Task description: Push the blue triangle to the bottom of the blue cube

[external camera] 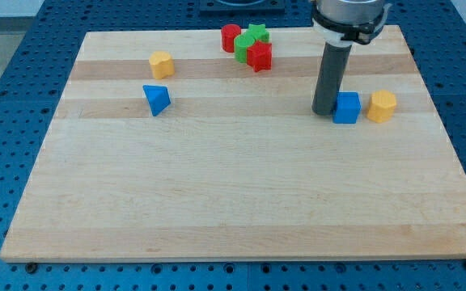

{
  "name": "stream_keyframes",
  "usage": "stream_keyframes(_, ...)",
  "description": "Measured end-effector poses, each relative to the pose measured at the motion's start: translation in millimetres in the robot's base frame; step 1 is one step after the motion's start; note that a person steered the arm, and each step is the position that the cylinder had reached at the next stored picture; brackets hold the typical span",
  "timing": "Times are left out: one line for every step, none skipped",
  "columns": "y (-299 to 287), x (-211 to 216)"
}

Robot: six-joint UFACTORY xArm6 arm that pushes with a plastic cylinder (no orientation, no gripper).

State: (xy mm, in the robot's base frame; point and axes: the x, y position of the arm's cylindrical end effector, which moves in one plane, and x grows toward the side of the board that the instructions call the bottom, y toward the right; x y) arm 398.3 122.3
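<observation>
The blue triangle [157,99] lies on the wooden board [241,202] at the view's left, in the upper part. The blue cube [346,107] sits at the view's right, in the upper part. My tip [324,111] rests on the board right beside the cube's left side, touching or nearly touching it. The triangle is far to the left of my tip, roughly level with it.
A yellow block [382,106] sits just right of the blue cube. Another yellow block [161,64] lies above the blue triangle. A cluster of a red cylinder [230,37], a green block [249,42] and a red block [260,56] stands near the top edge.
</observation>
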Motion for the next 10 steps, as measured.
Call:
stream_keyframes(28.1, 0.0)
stream_keyframes(29.3, 0.0)
stream_keyframes(-24.5, 26.5)
stream_keyframes(-62.3, 84.6)
stream_keyframes(-148.2, 95.2)
stream_keyframes(-251.2, 77.7)
stream_keyframes(-334.8, 37.9)
stream_keyframes(-371.4, -10.7)
stream_keyframes(-349.2, -17.5)
stream_keyframes(-320.0, -28.1)
